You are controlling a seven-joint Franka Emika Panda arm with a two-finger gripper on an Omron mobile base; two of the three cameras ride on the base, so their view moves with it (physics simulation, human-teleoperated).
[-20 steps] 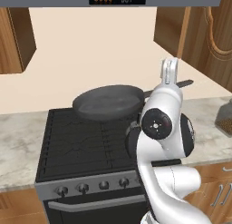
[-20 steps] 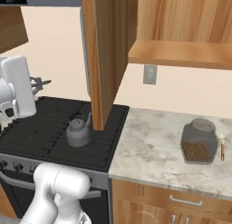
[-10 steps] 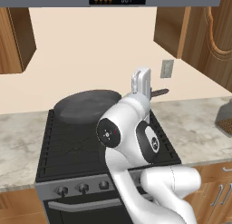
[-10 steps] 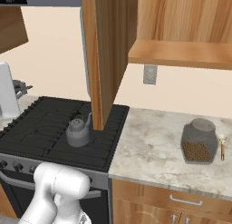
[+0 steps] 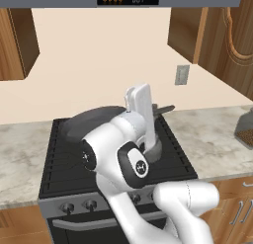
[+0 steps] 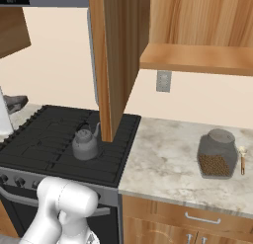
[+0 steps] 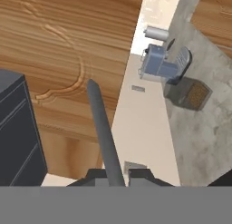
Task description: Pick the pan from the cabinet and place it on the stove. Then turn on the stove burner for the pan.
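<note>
claw clamped on pan handle | pan above far-left of stove | kettle on stove's right side

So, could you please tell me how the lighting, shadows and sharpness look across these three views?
Left base view: flat, even rendered light, no glare; the white arm hides much of the round dark-grey frying pan. Right base view: soft shade under the open brown wooden cabinet door; the small pale-grey kettle stays crisp. Hand view: rolled sideways, slightly soft; the gripper is shut on the pan's handle.
</note>
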